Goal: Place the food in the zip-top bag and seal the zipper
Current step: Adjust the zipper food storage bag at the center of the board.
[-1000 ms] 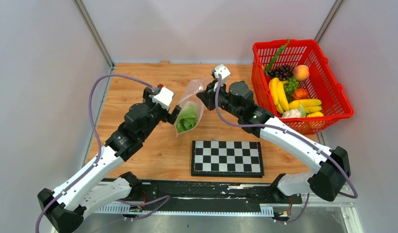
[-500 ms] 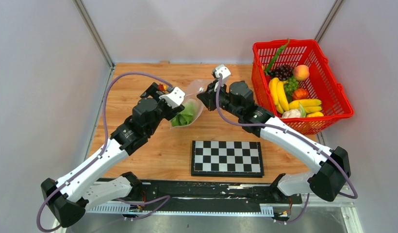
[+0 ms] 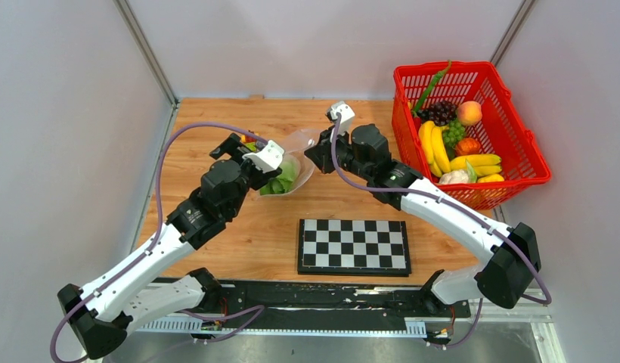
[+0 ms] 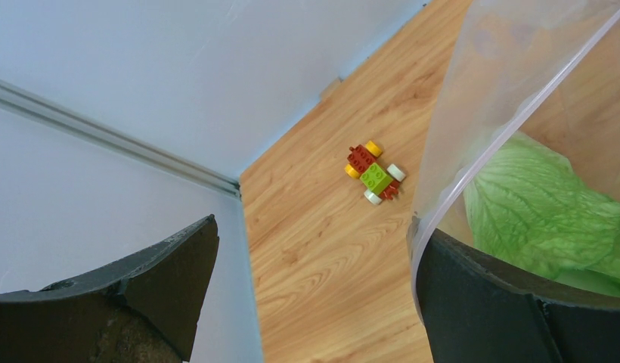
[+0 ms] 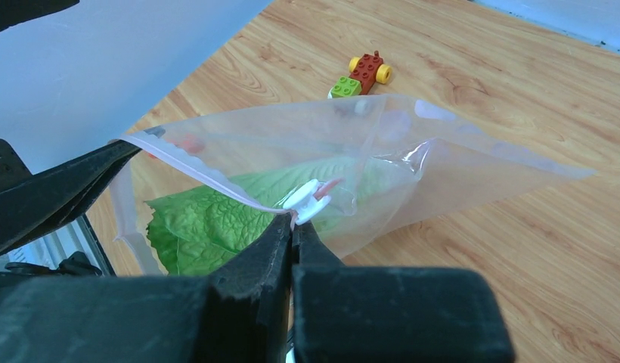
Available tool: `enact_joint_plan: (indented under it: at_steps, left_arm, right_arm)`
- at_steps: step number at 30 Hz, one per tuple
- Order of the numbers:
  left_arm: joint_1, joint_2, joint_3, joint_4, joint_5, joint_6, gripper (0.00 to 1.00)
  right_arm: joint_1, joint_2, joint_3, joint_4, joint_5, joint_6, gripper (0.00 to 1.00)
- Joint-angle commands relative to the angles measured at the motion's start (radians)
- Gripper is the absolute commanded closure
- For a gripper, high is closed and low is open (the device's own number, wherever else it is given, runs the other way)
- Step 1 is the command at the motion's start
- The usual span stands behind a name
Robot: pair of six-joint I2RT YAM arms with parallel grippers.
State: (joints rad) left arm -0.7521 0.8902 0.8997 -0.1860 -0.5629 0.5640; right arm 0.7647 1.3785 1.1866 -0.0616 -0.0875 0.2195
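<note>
Above the table [image 3: 216,128], right end effector [image 5: 293,227] clenches the zipper [image 5: 209,178], which runs leftward toward released left end effector [image 4: 314,223].

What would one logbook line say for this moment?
clear dotted zip-top plastic bag: held up, mouth open | inside: green leafy toy lettuce | right jaws: shut on pale pink zipper strip | left jaws: open

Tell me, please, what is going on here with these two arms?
A zip-top bag with green lettuce inside hangs between the two arms. The right gripper is shut on the zipper at its white slider. The left gripper is open, with the bag's edge against one finger. The other food is in the red basket, and the zipper is not yet sealed.
</note>
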Motion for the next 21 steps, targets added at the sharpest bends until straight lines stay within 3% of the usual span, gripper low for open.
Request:
enact_joint_plan:
  at_steps: [1, 11, 14, 18, 21]
  left_arm:
    - [-0.001, 0.015, 0.041, -0.024, -0.006, 0.03, 0.0]
    - [-0.028, 0.044, 0.025, 0.028, -0.065, 0.06, 0.0]
    - [-0.029, 0.026, 0.007, 0.101, -0.094, -0.073, 0.0]
    - [-0.025, 0.011, 0.019, 0.078, -0.086, -0.456, 0.0]
    - [-0.021, 0.0, 0.023, 0.038, 0.126, -0.568, 0.0]
  right_arm:
    - [-0.007, -0.036, 0.015, 0.033, 0.021, 0.018, 1.0]
    - [-0.007, -0.026, 0.029, 0.016, 0.034, 0.018, 1.0]
    - [-0.009, -0.023, 0.031, 0.016, 0.041, 0.023, 1.0]
    - [-0.011, -0.016, 0.039, 0.007, 0.048, 0.034, 1.0]
    - [-0.014, -0.023, 0.032, 0.009, 0.054, 0.052, 1.0]
